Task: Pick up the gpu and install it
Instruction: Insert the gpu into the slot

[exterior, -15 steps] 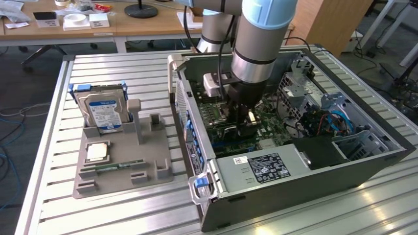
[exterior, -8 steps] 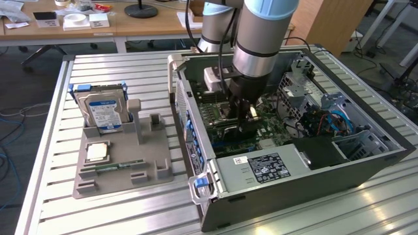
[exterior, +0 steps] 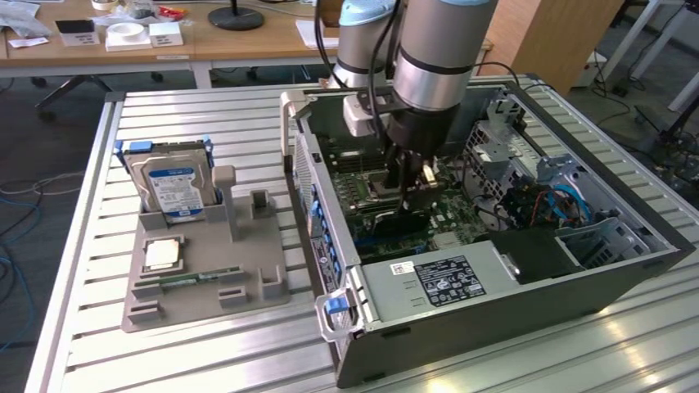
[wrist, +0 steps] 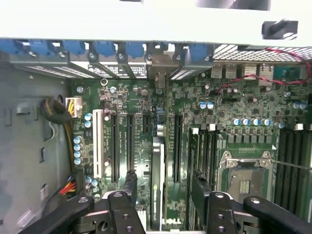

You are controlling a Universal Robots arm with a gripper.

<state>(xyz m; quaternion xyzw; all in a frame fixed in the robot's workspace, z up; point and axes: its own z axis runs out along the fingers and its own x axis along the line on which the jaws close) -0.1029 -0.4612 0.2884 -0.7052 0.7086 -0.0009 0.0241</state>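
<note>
The gpu (wrist: 156, 163) stands on edge in a slot of the motherboard (wrist: 141, 117), its metal bracket against the case's rear wall. I see it edge-on as a narrow pale strip. My gripper (wrist: 164, 184) is open and straddles the card, one black finger (wrist: 129, 184) on each side with a gap to it. In the exterior view the gripper (exterior: 413, 195) reaches down into the open computer case (exterior: 611, 274), just above the dark card (exterior: 395, 219).
A grey fixture tray (exterior: 202, 307) at the exterior view's left holds a silver hard drive (exterior: 172, 187), a CPU (exterior: 164, 254) and a narrow memory stick (exterior: 202, 278). Inside the case are the power supply (exterior: 443, 282), drive cage (exterior: 601, 237), loose cables (exterior: 546, 205) and CPU socket (wrist: 243, 173).
</note>
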